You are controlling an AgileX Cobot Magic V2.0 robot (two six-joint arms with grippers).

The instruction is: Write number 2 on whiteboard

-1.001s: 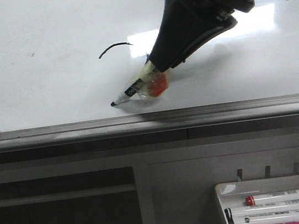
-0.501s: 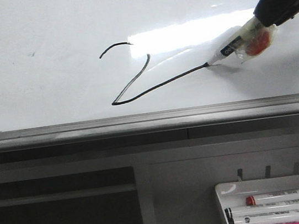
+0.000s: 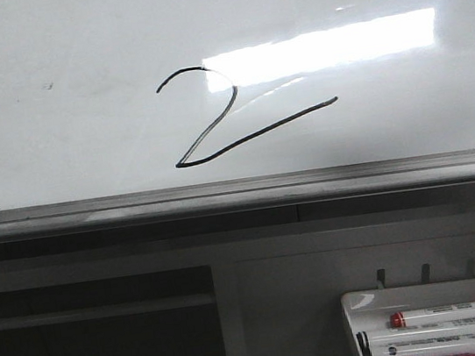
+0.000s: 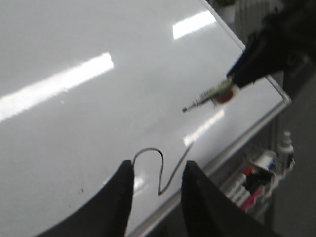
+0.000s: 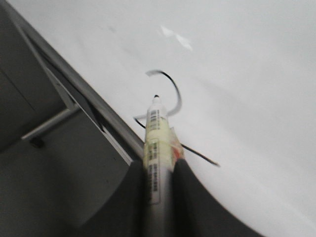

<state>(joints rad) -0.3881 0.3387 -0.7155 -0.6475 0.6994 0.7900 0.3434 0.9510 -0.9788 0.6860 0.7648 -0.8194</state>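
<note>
Looking straight across, the whiteboard (image 3: 42, 46) fills the upper front view, broad, flat and glossy, throwing back a bright bar of light, with a dull grey metal rail along its near edge. It reads as rigid and slick, fixed in place, nothing to grab. Near the middle sits the number 2 (image 3: 213, 133), a thin black line with a hooked top and a long tail running rightward, complete by the look of it. Wet ink on that gloss likely smears at a touch, so contact there is best avoided. Low on the right, a white tray (image 3: 361, 302) holds spare pens. The left pincer (image 4: 155, 190) hangs released and empty over the board, the digit showing between its dark fingers. The right pincer (image 5: 158, 173) is clenched on the marker (image 5: 157, 143), a light, stiff plastic barrel gripped mid-body, tip lifted clear of the surface. That hold looks snug, though a smooth barrel could slip under pressure.
</note>
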